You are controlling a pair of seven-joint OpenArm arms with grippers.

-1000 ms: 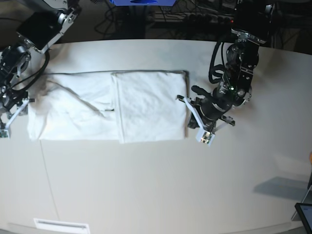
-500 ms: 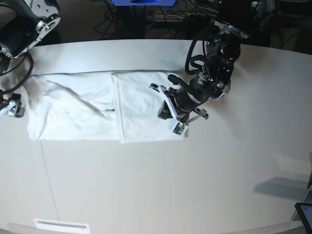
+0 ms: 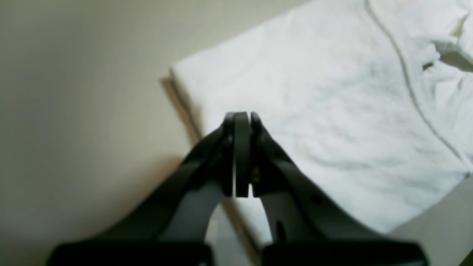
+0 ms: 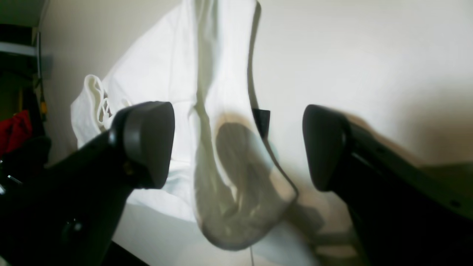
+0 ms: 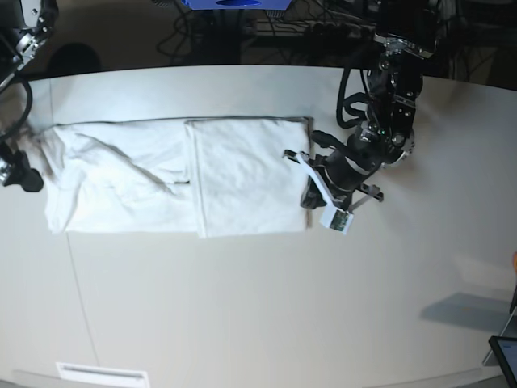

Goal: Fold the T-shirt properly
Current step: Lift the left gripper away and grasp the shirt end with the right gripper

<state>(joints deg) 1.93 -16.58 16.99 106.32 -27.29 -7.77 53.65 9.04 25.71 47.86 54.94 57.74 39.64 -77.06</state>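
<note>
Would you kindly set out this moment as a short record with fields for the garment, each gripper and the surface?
garment: T-shirt, white, lying flat, one end folded over into a doubled panel
left gripper: shut, empty, beside the folded end
right gripper: open, holding nothing, over the rumpled end
neck tag: small, black
surface: table, pale
fold: unfinished
</note>
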